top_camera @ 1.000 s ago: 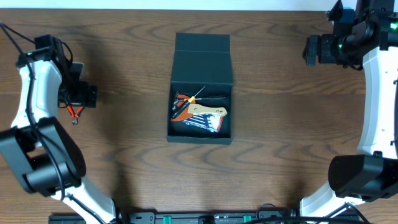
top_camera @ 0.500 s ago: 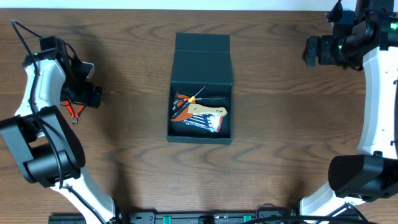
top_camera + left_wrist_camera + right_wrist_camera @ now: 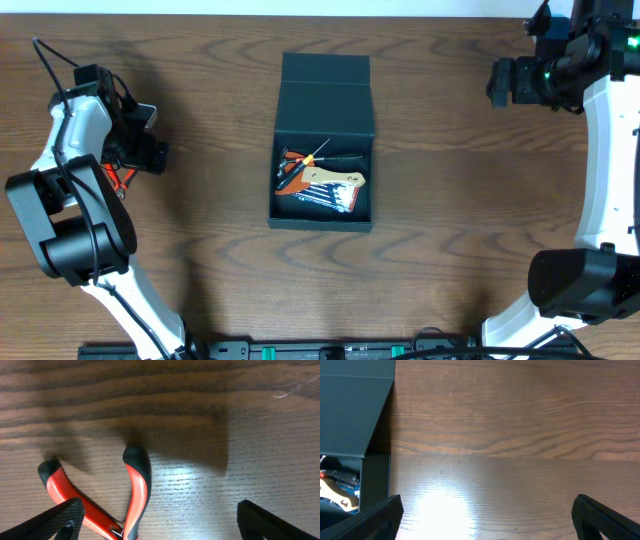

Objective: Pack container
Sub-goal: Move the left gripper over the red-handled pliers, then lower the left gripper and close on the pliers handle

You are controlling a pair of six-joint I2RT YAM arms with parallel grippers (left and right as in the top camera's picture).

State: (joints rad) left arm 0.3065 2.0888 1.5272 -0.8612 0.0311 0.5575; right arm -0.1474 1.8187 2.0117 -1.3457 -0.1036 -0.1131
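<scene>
Left arm: bent over the left side of the table (image 3: 460, 200), left gripper (image 3: 159, 527) pointing down, fingers spread wide, gripping nothing.
Pliers (image 3: 136, 487): red-and-black handles flat on the wood, between those fingers.
Right arm: at the far right corner, right gripper (image 3: 485, 522) parted and empty.
Container (image 3: 325, 105): mid-table, lid folded back, tools (image 3: 320, 182) inside.
</scene>
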